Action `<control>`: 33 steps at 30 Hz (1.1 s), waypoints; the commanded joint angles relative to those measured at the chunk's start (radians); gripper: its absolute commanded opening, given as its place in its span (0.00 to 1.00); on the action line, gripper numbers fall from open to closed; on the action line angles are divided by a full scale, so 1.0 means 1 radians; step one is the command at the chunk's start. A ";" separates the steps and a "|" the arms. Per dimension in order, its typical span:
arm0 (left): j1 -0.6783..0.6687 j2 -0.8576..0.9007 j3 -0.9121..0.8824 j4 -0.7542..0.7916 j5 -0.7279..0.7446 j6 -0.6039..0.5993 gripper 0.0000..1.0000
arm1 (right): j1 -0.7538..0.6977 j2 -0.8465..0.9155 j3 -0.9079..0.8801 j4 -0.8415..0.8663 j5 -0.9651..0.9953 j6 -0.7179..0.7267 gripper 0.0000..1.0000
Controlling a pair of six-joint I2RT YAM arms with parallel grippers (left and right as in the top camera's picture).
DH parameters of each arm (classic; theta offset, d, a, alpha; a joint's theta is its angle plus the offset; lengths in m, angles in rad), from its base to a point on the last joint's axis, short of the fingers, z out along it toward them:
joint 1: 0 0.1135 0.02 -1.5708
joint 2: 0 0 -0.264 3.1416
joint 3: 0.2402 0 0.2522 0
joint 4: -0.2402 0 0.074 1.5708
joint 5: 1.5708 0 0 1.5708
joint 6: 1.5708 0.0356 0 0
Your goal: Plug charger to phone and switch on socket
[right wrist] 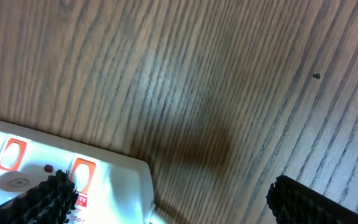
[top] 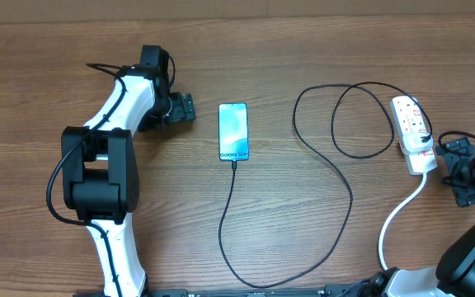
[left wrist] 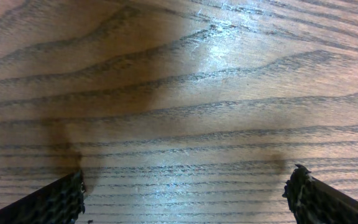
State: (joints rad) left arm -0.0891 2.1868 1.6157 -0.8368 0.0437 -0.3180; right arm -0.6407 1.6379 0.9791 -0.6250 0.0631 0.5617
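Black-bezelled phone (top: 232,131) | long axis near-far, Galaxy end near, charger (top: 233,171) tip touching it | both jaws wide open

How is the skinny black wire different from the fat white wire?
The thin black charger cable is skinny; the thick white power-strip cord is fat. The black cable loops widely; the white cord bends once. The black cable reaches the slim lit phone; the white cord doesn't. Both run to the long white power strip.

Wooden table (top: 287,49) (dark grain, faint glare)
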 commanded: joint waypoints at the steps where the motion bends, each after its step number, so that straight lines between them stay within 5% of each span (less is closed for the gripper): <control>1: 0.010 0.074 -0.041 0.008 0.012 0.004 1.00 | 0.000 0.003 -0.010 0.022 -0.035 -0.065 1.00; 33: 0.010 0.074 -0.041 0.008 0.012 0.004 1.00 | 0.000 0.106 -0.011 0.095 -0.125 -0.126 1.00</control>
State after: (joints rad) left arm -0.0891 2.1868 1.6157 -0.8364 0.0437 -0.3180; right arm -0.6418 1.7344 0.9737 -0.5320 -0.0372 0.4484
